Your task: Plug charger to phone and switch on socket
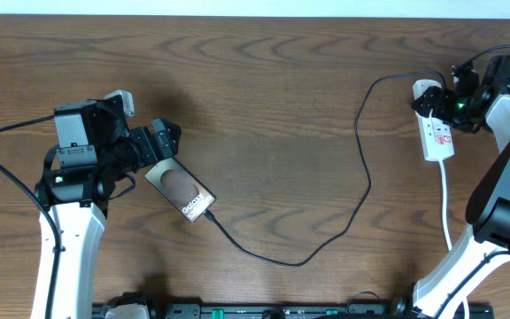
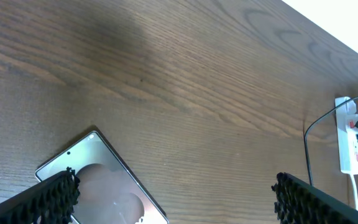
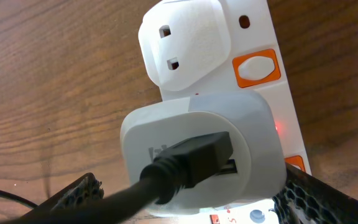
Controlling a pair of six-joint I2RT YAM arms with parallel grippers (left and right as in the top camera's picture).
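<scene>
The phone [image 1: 181, 191] lies flat and aslant on the table, also seen low in the left wrist view [image 2: 101, 177]. The charger's thin black cable [image 1: 301, 262] runs from the phone's lower end in a long loop up to the socket. Its black plug [image 3: 194, 155] sits in a white adapter [image 3: 253, 143] on the socket [image 3: 263, 37], a white strip [image 1: 438, 133] at the far right. My left gripper [image 1: 161, 142] is open at the phone's upper end, its left finger [image 2: 48, 199] over the phone's corner. My right gripper [image 3: 191, 202] is open, its jaws flanking the adapter.
An orange rocker switch [image 3: 255, 68] sits beside a second white plug [image 3: 185, 40] on the strip, and a small red light [image 3: 278, 129] glows below it. The strip's thick white cord [image 1: 447, 213] trails toward the table's front edge beside my right arm.
</scene>
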